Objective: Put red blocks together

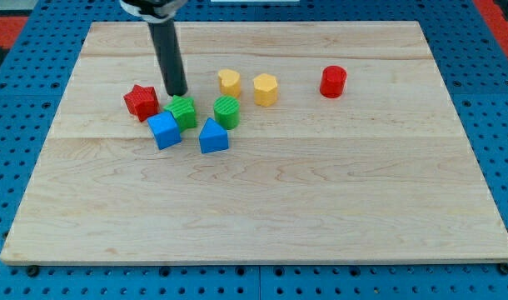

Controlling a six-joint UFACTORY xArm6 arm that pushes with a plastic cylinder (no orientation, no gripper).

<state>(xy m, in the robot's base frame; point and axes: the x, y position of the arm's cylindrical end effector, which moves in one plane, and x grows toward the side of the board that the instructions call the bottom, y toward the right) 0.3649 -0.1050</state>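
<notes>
Dark rod near upright, entering from view's top left; my tip [178, 93] down at board level.

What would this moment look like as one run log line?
my tip: between red star block and green block | red cylinder block: far at view's right | reds: apart

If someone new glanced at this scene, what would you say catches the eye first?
Probably the dark rod coming down from the view's top, my tip just above the green star block and right of the red star block. A tight cluster of coloured blocks sits there at upper left, while a lone red cylinder stands apart to the right on the wooden board.
</notes>
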